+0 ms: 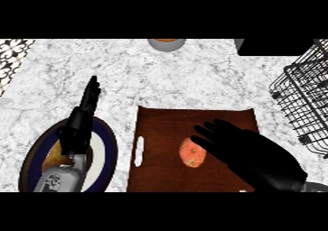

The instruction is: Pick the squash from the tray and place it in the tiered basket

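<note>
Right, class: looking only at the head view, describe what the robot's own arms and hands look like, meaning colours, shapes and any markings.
Both hands are black, with slender, jointed-looking fingers. The left hand sits on a light grey forearm with a rounded casing and a small dark marking on it. The right hand looks broad and glossy black; only a sliver of grey forearm shows behind it. No cables or sleeves are visible.

Kitchen setting. Pale marbled tabletop [193, 76]; patterned tile [7, 58] at far left. Blue-rimmed plate [110, 149] near left, brown serving tray [166, 135] at centre, black wire tiered basket [310, 99] right, small bowl [167, 43] at far edge.
</note>
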Controlling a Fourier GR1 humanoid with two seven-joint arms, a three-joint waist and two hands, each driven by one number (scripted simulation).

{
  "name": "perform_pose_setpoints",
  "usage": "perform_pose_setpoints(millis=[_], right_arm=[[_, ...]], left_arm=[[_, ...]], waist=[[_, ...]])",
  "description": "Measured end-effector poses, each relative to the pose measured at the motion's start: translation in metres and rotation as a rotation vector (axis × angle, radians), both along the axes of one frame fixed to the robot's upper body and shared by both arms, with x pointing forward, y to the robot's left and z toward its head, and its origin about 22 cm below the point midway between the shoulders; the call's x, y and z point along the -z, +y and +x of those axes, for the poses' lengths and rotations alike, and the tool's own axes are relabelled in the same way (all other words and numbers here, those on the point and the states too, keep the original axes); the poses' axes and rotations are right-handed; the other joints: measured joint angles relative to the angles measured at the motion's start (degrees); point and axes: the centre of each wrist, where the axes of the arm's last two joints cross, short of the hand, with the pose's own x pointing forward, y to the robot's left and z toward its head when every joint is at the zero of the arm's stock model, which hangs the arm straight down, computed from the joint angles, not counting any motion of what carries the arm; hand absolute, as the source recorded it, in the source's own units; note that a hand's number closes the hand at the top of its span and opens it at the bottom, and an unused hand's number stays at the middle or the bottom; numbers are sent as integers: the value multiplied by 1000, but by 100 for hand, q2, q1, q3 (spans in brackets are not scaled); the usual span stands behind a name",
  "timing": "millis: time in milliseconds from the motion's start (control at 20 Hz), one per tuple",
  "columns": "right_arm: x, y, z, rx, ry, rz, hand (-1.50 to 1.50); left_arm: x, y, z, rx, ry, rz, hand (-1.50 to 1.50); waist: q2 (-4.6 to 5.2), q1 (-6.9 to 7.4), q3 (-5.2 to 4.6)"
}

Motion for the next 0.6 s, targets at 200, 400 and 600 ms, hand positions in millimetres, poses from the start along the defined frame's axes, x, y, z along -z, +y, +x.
perform_pose_setpoints(millis=[200, 400, 600], right_arm=[[13, 1, 8, 51, -21, -6, -150], [23, -4, 13, 85, -18, -14, -150], [38, -8, 21, 95, 13, -14, -150]], left_arm=[[3, 5, 0, 2, 4, 1, 0], [4, 2, -3, 1, 6, -2, 0], [4, 2, 1, 4, 3, -1, 0]], waist=[[0, -1, -1], [-2, -4, -1], [0, -5, -1]])
